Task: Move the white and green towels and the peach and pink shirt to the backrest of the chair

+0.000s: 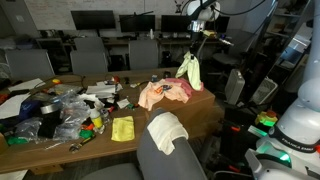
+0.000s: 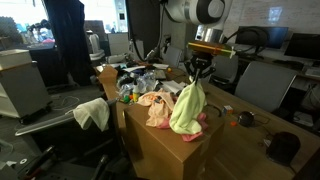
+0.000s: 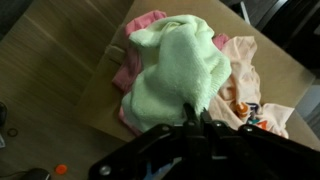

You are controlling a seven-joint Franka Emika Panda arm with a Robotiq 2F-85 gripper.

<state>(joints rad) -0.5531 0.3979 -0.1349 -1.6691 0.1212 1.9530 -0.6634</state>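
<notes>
We saw the hand (image 2: 198, 72) clamped tight on the green towel (image 2: 187, 108), hanging above the table (image 2: 165, 150); the pink shirt (image 3: 128, 70) lay mostly hidden beneath it; the white towel (image 1: 167, 130) draped the backrest (image 1: 150, 162).

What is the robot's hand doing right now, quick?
Gripper: shut, holding the green towel, which hangs down from it.

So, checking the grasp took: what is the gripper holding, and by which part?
The gripper is shut on the green towel, pinching its bunched top; the rest hangs below.
</notes>
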